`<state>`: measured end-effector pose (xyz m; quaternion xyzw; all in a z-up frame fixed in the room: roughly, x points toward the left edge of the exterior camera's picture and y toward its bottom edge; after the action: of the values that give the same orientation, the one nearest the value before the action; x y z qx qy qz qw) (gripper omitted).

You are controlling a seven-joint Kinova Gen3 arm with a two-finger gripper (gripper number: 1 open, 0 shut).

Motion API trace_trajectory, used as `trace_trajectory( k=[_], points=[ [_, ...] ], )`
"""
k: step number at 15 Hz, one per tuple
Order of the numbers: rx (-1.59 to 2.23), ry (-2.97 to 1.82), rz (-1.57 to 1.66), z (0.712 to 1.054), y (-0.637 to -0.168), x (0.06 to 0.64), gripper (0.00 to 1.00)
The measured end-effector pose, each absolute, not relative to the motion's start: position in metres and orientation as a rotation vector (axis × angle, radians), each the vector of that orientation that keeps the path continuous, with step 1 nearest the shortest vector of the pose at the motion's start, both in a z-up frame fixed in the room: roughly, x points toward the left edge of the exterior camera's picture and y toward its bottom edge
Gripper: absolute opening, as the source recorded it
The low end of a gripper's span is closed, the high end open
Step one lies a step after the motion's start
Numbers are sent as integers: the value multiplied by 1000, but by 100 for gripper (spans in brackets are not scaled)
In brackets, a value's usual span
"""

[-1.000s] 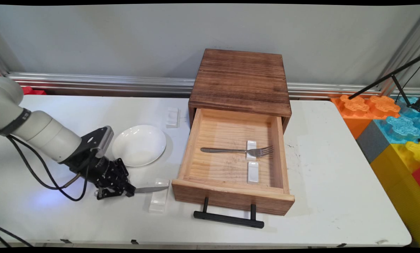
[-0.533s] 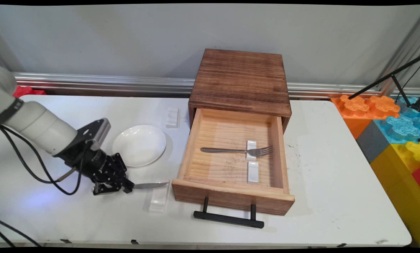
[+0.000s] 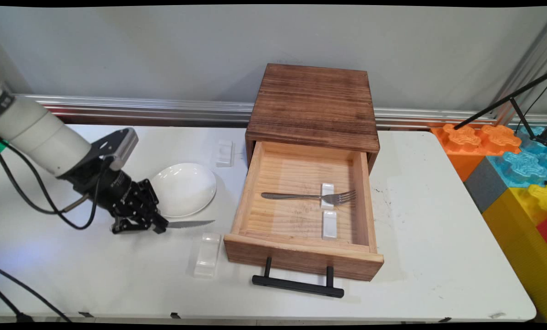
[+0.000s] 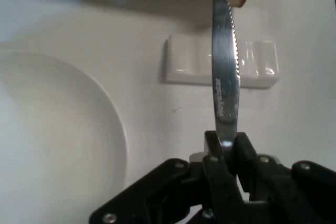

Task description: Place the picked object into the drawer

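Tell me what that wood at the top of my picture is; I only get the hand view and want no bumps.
Observer: It is the near left corner of an open wooden drawer. The knife in the tool points toward it.
Operator: Is anything inside the drawer?
Observer: A fork lies with its neck on one white rest; a second rest nearer the front is bare.
Operator: Any rest on the table besides the one under my blade?
Observer: Yes, a far rest lies beyond the plate, beside the wooden box.
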<state>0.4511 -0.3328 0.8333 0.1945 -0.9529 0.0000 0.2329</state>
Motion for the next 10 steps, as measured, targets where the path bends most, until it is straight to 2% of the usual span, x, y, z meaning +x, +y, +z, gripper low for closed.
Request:
trace_trajectory(
  k=[10],
  points=[
    [544,-2669,48,880,-384,418,0]
  ],
)
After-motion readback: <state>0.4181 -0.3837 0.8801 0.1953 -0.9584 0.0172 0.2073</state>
